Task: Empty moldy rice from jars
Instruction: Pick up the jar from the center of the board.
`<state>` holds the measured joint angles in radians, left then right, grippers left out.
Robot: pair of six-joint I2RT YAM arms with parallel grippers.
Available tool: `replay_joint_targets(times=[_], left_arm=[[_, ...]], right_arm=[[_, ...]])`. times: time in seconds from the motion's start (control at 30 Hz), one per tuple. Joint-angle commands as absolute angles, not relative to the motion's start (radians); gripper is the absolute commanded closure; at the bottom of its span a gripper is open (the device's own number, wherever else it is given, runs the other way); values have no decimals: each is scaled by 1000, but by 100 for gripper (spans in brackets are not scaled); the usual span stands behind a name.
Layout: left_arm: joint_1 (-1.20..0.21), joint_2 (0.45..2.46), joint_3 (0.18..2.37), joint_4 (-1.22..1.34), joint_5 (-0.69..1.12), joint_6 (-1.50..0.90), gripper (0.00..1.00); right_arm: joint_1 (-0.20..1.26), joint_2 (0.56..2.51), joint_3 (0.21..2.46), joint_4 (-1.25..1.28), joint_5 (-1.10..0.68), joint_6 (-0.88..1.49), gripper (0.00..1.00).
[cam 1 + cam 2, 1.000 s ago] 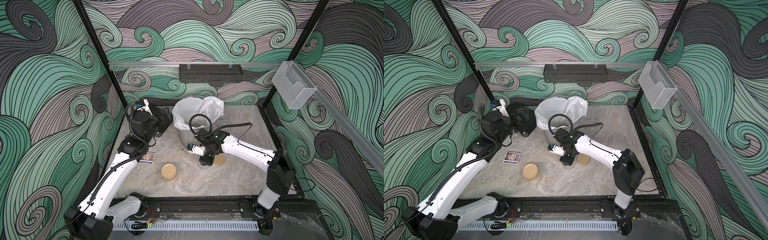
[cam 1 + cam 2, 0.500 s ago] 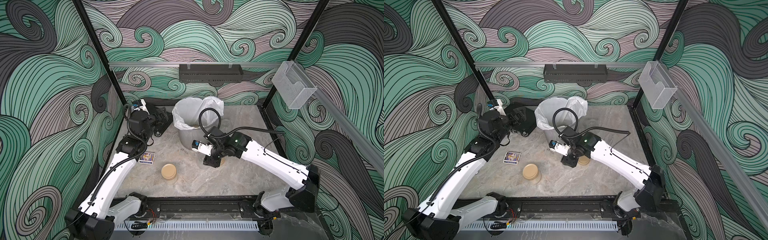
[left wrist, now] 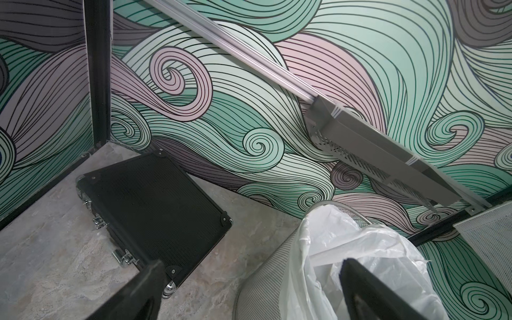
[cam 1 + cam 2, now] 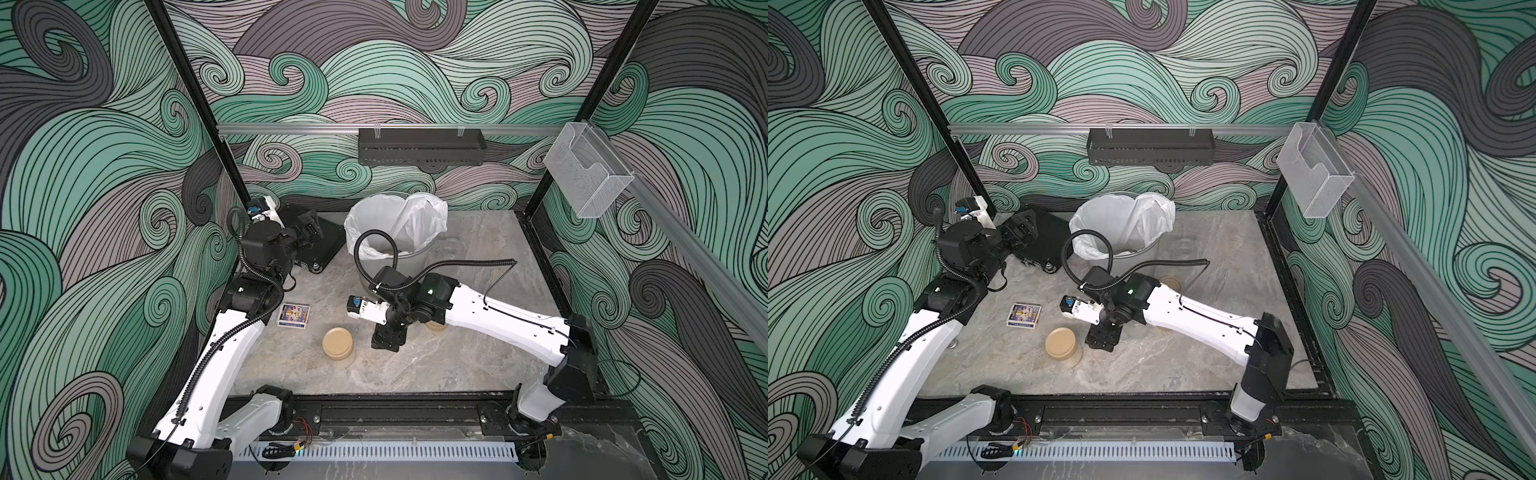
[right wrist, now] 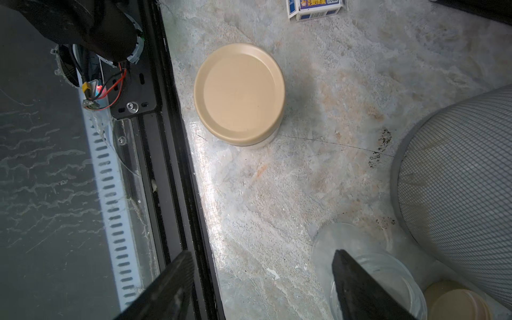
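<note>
Jars [image 4: 338, 343] on the grey counter [image 4: 457, 365], in both top views: the lidded one upright near the front edge, toward the left side; a clear lidless jar [image 4: 1183, 248] near the back edge, just beside the mesh bin [image 4: 415, 264]. Right hand [image 4: 388, 337] pointed down between the lidded one and a tan lid [image 4: 436, 326]. Left hand [image 4: 309, 226] raised over the black case [image 4: 328, 245] in the back left corner.

Left wrist view: left hand spread wide, nothing between the fingers [image 3: 144, 288], case and white bin liner [image 3: 332, 235] beyond.

Right wrist view: right hand spread wide over bare counter, gripping nothing, one finger [image 5: 357, 285] overlapping an empty-looking clear jar [image 5: 393, 274]. Lidded jar [image 5: 239, 92] well apart, touched by neither hand; a pale band under its lid, likely the moldy rice [image 5: 266, 141].

Probably light and rigid, with smooth walls liable to slip; glass or plastic impossible to tell. Loose grains sure to shift once tipped. Best taken around the wall below the lid, with the lid rim reserved for unscrewing.
</note>
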<state>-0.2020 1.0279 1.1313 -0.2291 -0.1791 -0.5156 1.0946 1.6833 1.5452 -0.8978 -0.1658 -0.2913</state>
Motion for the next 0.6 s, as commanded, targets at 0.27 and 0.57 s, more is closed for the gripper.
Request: replay_joint_targets(times=[0.27, 0.57], left_arm=[[-188, 1014, 1172, -242, -153, -512, 1], [-187, 1015, 1169, -243, -140, -521, 1]], right_arm=[[1150, 1845, 1664, -817, -205, -256, 1], [1184, 1969, 1759, -810, -218, -252, 1]])
